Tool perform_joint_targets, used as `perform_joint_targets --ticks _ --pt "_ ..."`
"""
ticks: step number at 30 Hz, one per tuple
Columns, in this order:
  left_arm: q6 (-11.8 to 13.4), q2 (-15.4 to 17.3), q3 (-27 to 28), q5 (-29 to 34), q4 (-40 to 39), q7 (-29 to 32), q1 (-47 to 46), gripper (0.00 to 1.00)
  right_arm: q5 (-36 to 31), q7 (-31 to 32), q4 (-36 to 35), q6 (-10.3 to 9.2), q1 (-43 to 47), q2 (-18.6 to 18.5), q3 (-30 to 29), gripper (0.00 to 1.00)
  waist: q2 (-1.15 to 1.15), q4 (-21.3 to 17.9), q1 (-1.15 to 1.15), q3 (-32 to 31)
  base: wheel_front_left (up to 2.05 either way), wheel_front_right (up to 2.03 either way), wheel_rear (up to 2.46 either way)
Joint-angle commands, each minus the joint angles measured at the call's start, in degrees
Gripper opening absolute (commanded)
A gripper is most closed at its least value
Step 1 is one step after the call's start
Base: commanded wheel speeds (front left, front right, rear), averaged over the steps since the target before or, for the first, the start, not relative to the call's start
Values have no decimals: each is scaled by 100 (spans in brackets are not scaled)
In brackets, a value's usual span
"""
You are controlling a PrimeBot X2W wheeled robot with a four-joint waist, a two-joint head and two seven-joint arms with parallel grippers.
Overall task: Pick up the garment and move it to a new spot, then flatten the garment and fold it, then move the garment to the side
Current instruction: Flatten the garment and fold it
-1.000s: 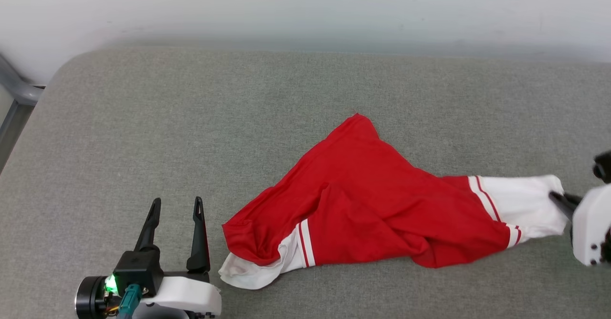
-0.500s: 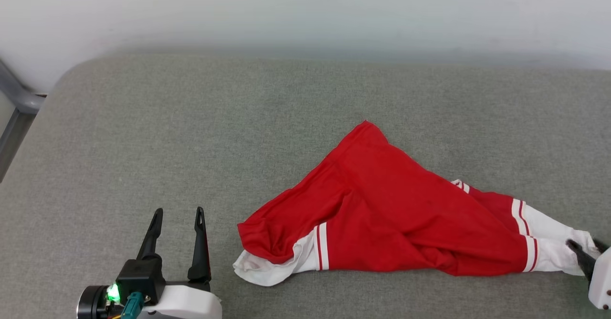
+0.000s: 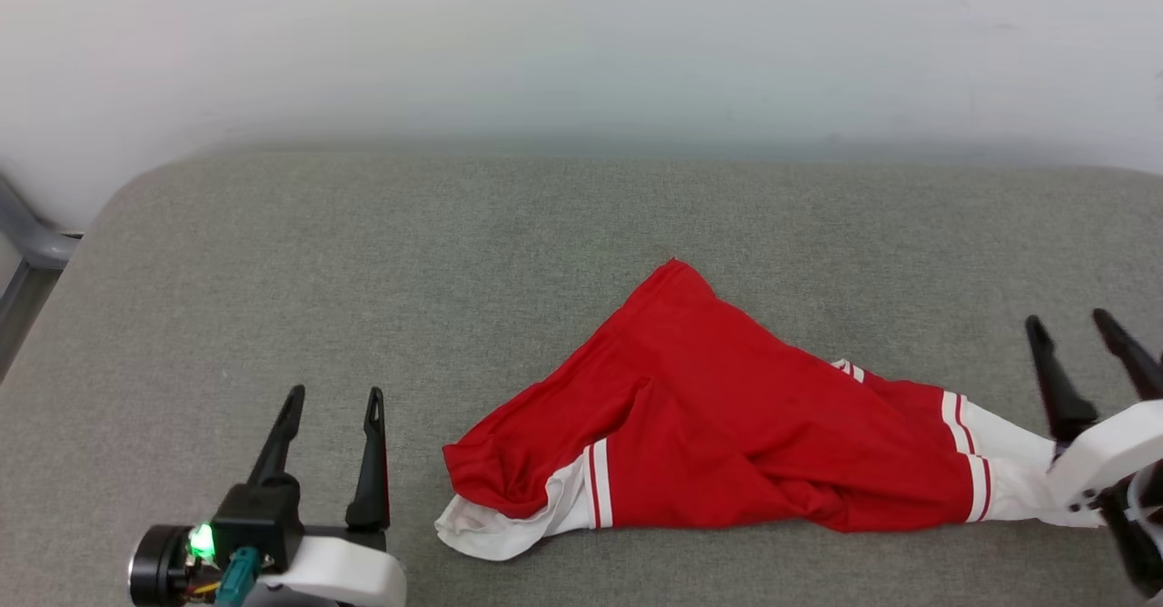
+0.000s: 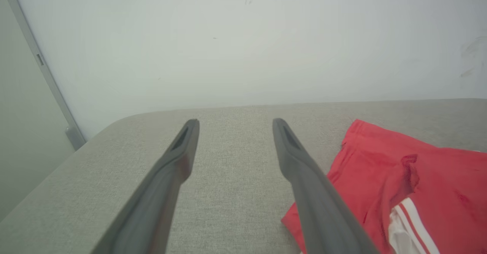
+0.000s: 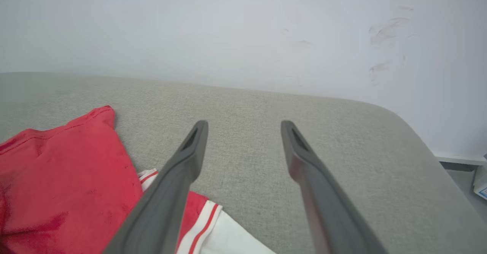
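A pale, plain wall [image 3: 581, 44] rises behind a long counter [image 3: 363, 253] covered in grey woven fabric, with a rounded corner at the robot's left, where a piece of grey metal frame [image 3: 27, 243] stands just off the edge. In the right wrist view a few dark scuff marks [image 5: 384, 33] show on the wall. The garment [image 3: 718, 425] lies crumpled on the counter, right of the middle and toward the near edge, in a rough triangle whose red peak points at the wall. One white sleeve [image 3: 491, 525], edged with red-and-white stripes, is tucked under the red cloth at the heap's left near corner. The other white sleeve [image 3: 1008, 462] stretches out to the right, and its end runs behind the pale housing of the right arm. No lettering or number can be seen on the cloth as it lies. The left gripper [image 3: 334, 393] sits low at the near left, just beside the garment's left corner but apart from it, its fingers [image 4: 182, 155] spread wide over bare fabric with nothing between them. The right gripper [image 3: 1068, 318] is at the far right, its fingers [image 5: 190, 151] also released and parted, pointing toward the wall above bare counter. The striped sleeve lies beside and under the left one of the pair, and the views do not show whether they touch.
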Motion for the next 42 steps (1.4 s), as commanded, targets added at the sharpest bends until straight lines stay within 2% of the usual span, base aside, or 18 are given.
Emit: perform_joint_targets --ticks 1,4,9,14,20,21,22,27,33,38,42 --pt "-62 57 30 39 -26 -15 -132 100 -197 -24 -227 -6 248 182 -168 100 0 -18 0 -26 0 0 0" --pt "-242 192 4 29 -14 -15 -376 100 -582 16 -818 -5 610 558 -431 100 0 -33 0 -42 0 0 0" --pt "-581 554 -177 -75 268 -15 -978 100 -1214 416 -1784 -6 1155 1023 -690 100 0 -87 0 -24 0 0 0" --pt "-714 1087 -699 -347 669 248 -1746 100 -1537 819 -2544 -6 1486 1330 -825 100 0 -151 0 38 0 0 0" --pt "-717 1930 -1951 -1635 611 1471 -2545 100 -1677 1070 -3031 -5 1670 1494 -858 100 0 -230 0 106 0 0 0" --pt "-717 1930 -1951 -1635 611 1471 -2545 100 -1677 1070 -3031 -5 1670 1494 -858 100 0 -230 0 106 0 0 0" --pt "-717 2078 -2132 -1874 544 1685 -2671 100 -1691 1105 -3074 -5 1695 1501 -866 100 0 -239 0 112 0 0 0" --pt "-719 2763 -3167 -3085 347 3194 -3056 100 -1718 1192 -3186 -6 1734 1530 -882 100 0 -285 0 118 0 0 0" --pt "-720 3451 -4288 -4183 70 4657 -3386 100 -1697 1222 -3230 -5 1688 1552 -878 100 0 -329 0 183 0 0 0" --pt "-720 3820 -4898 -4787 75 5256 -3495 100 -1675 1179 -3206 -5 1592 1572 -868 100 0 -378 0 300 0 0 0" --pt "-720 3924 -5164 -5095 196 5308 -3495 100 -1662 1140 -3162 -5 1512 1608 -852 100 0 -422 0 440 0 0 0"
